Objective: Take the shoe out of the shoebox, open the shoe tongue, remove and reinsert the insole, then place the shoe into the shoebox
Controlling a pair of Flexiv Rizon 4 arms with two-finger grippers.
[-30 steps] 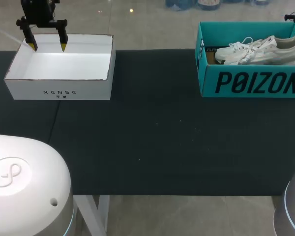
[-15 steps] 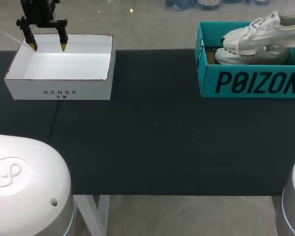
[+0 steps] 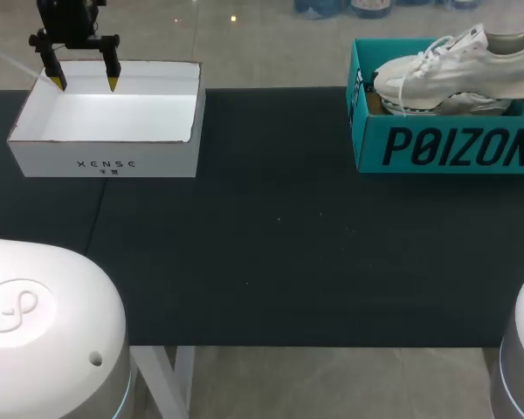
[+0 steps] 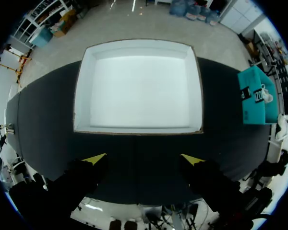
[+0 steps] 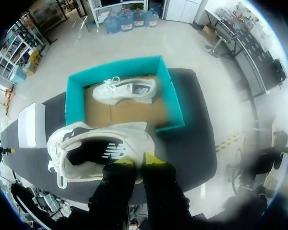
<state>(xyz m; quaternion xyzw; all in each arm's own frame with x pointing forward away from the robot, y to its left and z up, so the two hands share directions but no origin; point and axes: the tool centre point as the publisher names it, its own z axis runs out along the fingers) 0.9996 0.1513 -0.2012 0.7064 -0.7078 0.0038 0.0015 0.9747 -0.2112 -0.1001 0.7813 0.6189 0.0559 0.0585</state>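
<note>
A white sneaker (image 3: 454,65) hangs above the teal shoebox (image 3: 445,148) at the table's far right. My right gripper (image 5: 139,161) is shut on the rim of its heel opening, and the sneaker (image 5: 98,148) stretches sideways from the fingertips, dark inside showing. A second white sneaker (image 5: 127,90) lies on its side on the brown floor of the shoebox (image 5: 74,103), partly hidden under the raised one (image 3: 445,103). My left gripper (image 3: 86,85) stands open over the far rim of a white box (image 3: 105,161), holding nothing; its yellow tips (image 4: 93,158) are wide apart.
The white box (image 4: 139,86) at the far left has nothing in it. The teal shoebox (image 4: 253,98) shows small at the table's far end in the left wrist view. Dark mat (image 3: 271,253) covers the table between and in front of the boxes.
The right gripper has lifted one sneaker up out of the shoebox; it then shifted slightly left and lower. The left arm has kept still.
</note>
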